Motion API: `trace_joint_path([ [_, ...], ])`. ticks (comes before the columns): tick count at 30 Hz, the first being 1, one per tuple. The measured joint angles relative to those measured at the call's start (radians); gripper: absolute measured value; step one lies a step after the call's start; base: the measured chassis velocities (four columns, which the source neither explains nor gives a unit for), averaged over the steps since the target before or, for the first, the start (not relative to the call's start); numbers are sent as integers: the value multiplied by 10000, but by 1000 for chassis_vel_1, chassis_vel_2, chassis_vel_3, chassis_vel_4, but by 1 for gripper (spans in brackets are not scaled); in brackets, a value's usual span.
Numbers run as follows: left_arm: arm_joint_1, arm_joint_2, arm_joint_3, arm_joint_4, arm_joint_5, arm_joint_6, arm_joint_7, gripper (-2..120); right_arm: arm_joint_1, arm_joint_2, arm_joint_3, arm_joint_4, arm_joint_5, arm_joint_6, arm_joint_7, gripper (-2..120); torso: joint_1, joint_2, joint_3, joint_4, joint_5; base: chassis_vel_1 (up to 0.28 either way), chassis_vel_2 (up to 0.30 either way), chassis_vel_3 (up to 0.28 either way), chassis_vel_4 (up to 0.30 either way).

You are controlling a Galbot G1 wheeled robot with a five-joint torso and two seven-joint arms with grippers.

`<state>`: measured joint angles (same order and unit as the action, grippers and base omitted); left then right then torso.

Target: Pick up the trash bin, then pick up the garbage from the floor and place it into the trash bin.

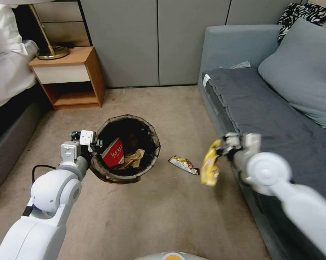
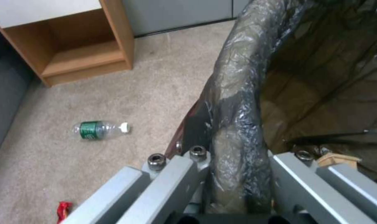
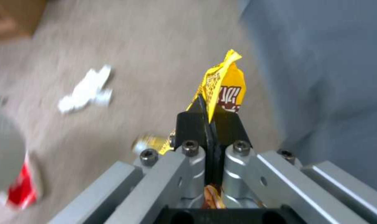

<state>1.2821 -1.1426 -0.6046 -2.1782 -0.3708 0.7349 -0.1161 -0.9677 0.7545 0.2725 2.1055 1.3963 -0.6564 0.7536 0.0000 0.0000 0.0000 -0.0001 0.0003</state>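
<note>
My left gripper (image 1: 94, 145) is shut on the near-left rim of the trash bin (image 1: 154, 139), a round bin with a dark bag liner. In the left wrist view the lined rim (image 2: 238, 109) runs between my fingers. A red-and-white wrapper (image 1: 113, 153) and a tan paper bag (image 1: 134, 159) lie inside the bin. To the bin's right, above the carpet, my right gripper (image 1: 221, 148) is shut on a yellow snack packet (image 1: 210, 167), which sticks out past the fingertips (image 3: 221, 87). Another snack wrapper (image 1: 184, 164) lies on the floor between bin and packet.
A green-labelled bottle (image 2: 98, 129) and a red scrap (image 2: 64, 208) lie on the carpet left of the bin. White tissue (image 3: 87, 90) and a red wrapper (image 3: 22, 189) lie on the floor too. A wooden nightstand (image 1: 69, 77) stands back left, a grey sofa (image 1: 264, 104) at right.
</note>
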Motion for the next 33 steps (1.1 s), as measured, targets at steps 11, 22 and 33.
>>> trace_joint_path([
  [11, 199, 35, -34, -160, 6, 8, 5, 1, 1942, -843, 918, 1406, 1376, 273, -330, 0, 0, 0, 0, 1, -6, 0, 0, 0, 0],
  [22, 221, 43, -49, -418, -137, 10, 61, 1, 8105, 1373, -3646, 734, 3561, 458, 6, 0, 0, 0, 1, 7, -7, 0, 0, 0, 0],
  [33, 207, 38, -170, -526, -333, 10, 27, 1, 9231, 3912, -6570, -495, 3758, 689, 1160, 0, 1, 0, 1, 2, -7, 0, 0, 0, 0],
])
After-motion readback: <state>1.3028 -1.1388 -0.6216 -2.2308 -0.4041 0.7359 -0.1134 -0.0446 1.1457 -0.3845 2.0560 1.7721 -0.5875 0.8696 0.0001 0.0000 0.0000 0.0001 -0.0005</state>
